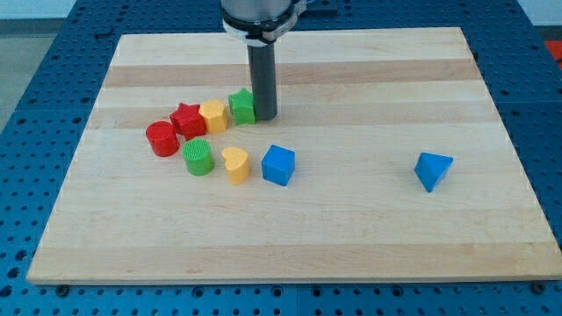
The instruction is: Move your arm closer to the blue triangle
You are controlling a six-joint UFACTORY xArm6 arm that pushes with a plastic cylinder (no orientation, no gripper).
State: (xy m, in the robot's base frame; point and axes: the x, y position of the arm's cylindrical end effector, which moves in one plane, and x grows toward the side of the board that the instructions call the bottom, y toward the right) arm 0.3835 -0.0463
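The blue triangle [433, 169] lies alone on the wooden board toward the view's right. My tip [265, 117] stands near the board's upper middle, touching or just beside the right side of a green star block [242, 106]. The tip is far to the view's left of the blue triangle and a little higher in the view. The dark rod rises straight up from the tip to the arm at the view's top.
A cluster lies left of the tip: yellow block [213, 116], red star [187, 119], red cylinder [162, 139], green cylinder [199, 157], yellow heart [234, 164]. The blue cube [278, 164] lies below the tip in the view. The wooden board [351, 237] rests on a blue perforated table.
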